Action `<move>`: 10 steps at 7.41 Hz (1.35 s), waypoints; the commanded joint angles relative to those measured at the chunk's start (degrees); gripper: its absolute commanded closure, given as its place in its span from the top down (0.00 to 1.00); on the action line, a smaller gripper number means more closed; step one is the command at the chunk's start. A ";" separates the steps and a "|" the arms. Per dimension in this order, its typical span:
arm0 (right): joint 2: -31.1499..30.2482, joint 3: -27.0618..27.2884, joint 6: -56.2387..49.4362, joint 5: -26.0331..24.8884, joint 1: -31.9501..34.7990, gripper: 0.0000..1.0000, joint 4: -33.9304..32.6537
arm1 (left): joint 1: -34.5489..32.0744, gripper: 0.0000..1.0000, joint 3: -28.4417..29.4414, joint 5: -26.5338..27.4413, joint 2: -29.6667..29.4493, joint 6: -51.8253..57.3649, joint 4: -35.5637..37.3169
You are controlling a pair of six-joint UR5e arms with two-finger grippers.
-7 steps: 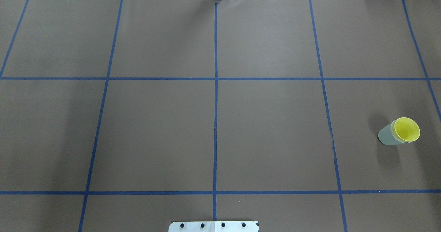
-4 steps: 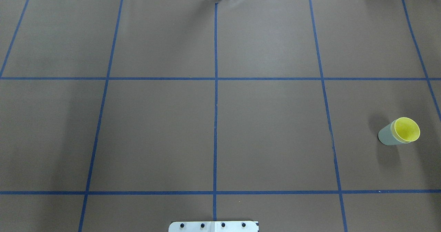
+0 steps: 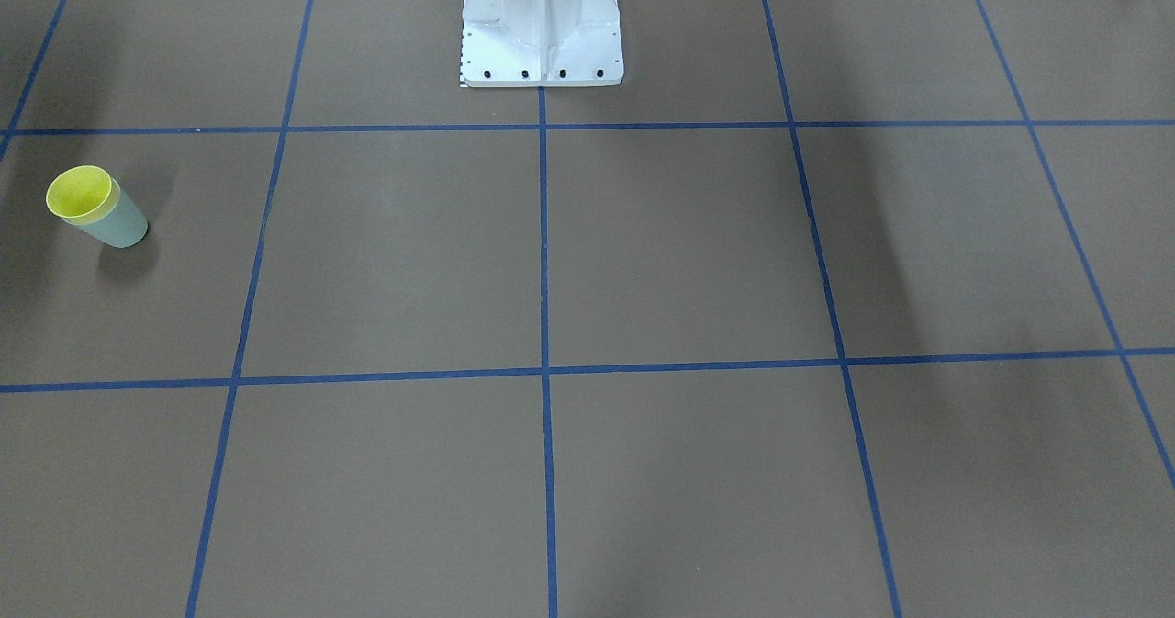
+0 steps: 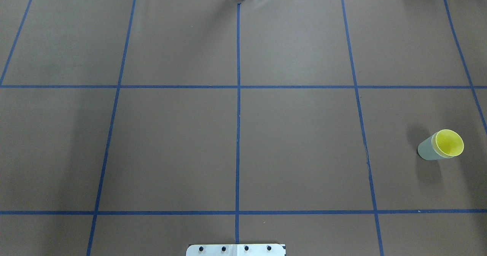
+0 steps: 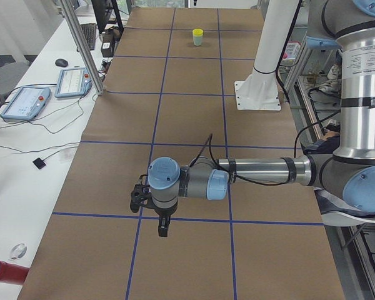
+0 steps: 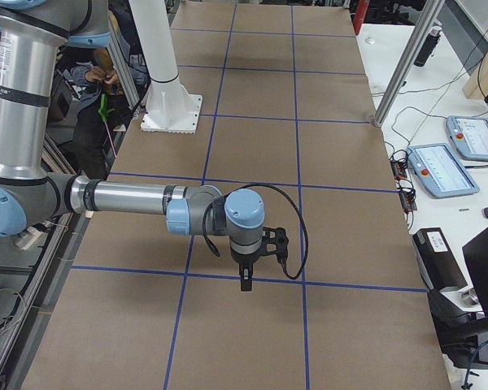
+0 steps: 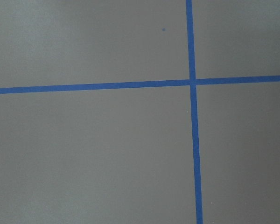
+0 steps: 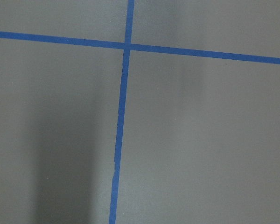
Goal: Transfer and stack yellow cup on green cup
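The yellow cup (image 4: pixel 449 142) sits nested inside the green cup (image 4: pixel 427 150), and the pair stands upright at the table's right side. The pair also shows in the front view, yellow cup (image 3: pixel 81 192) in green cup (image 3: pixel 127 227), and far off in the exterior left view (image 5: pixel 198 36). My left gripper (image 5: pixel 160 229) hangs well above the table's left end, far from the cups. My right gripper (image 6: pixel 245 280) hangs well above the right end. Both show only in side views, so I cannot tell whether they are open or shut. Both wrist views show only brown paper and blue tape.
The table is covered in brown paper with a blue tape grid (image 4: pixel 237 134). The robot's white base plate (image 3: pixel 542 49) stands at the near middle edge. Control tablets (image 5: pixel 25 100) and cables lie on the side bench, beside a metal post (image 5: pixel 81 47).
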 commanded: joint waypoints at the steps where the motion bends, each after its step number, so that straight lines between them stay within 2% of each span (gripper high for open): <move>1: -0.03 0.07 -0.01 0.00 0.00 1.00 0.00 | 0.00 1.00 0.09 0.07 0.09 -0.09 0.01; 10: -0.20 0.42 -0.10 0.00 0.00 1.00 1.22 | 0.00 1.00 0.18 0.42 0.09 -0.18 0.01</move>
